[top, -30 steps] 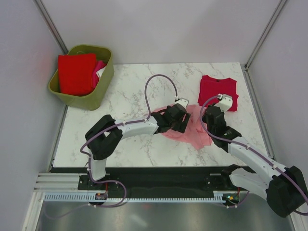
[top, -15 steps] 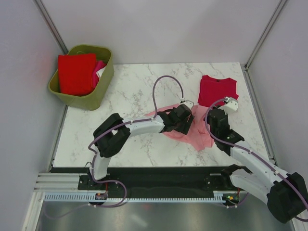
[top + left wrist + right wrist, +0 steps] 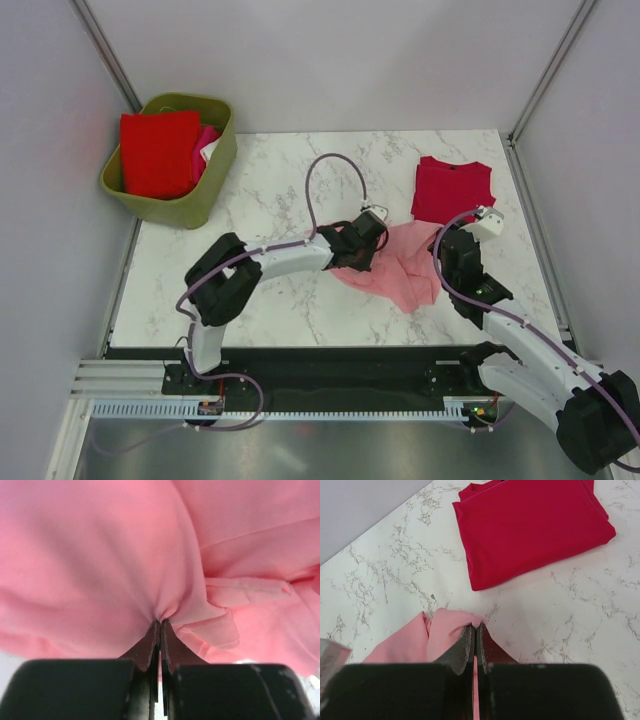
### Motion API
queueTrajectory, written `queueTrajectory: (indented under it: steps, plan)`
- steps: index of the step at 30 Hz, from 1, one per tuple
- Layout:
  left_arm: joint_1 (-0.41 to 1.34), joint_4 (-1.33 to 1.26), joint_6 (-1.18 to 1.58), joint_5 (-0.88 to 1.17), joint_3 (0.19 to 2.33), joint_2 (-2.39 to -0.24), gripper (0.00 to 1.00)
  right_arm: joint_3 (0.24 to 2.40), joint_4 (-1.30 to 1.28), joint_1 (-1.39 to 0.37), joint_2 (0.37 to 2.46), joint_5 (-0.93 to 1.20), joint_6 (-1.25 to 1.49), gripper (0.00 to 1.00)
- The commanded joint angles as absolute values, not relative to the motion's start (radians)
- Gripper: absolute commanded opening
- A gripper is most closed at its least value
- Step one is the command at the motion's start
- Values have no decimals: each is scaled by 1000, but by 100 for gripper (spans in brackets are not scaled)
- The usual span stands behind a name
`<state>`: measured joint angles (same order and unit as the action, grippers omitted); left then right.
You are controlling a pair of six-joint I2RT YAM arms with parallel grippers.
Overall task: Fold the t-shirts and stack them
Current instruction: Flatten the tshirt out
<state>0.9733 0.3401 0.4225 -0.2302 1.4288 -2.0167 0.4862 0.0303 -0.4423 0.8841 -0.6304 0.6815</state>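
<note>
the left gripper [image 3: 160,621] has its jaws pressed together on a small tuck of the light pink t-shirt [image 3: 395,268]. the cloth puckers right at the tips and fills everything ahead of and above them, with a stitched hem just to the right of the pinch. the right gripper [image 3: 474,627] is likewise closed, nipping a folded edge of the same shirt. the pink cloth bunches to the left of its jaws, and bare marble table [image 3: 560,610] lies to the right.

ahead of the right jaws, apart from the pinch across a strip of marble, sits the crimson t-shirt [image 3: 535,525], folded flat. far off to the left of both grippers an olive-green basket [image 3: 214,182] holds a bright red t-shirt [image 3: 158,152], with hot pink and white cloth tucked beside it.

the pink shirt lies rumpled between the two arms, so this looks like the spreading step, with both arms gripping the garment before any fold is made. one shirt seems done and several wait in the basket, so the task is at an early stage.

the next move probably calls for drawing the two pinches apart and up until the cloth hangs taut, then laying it flat. the risks are a thin tuck slipping free and the pink cloth being dragged onto the crimson shirt.
</note>
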Motion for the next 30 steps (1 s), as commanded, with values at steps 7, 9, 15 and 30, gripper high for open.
queueTrajectory:
  steps: [7,9,15,30]
  plan:
    - [510,187,580,213,1066,-1367,2,506,64,-423,931,-635,704,0]
    - [400,178,601,264,997,-1207,2,512,60,-419,943,-626,707,0]
    - [270,303,678,132,901,-927,2,526,64,-417,946,-569,692,0]
    - [262,529,742,-330,856,-514,2,656,-116,-416,635,-390,565,0]
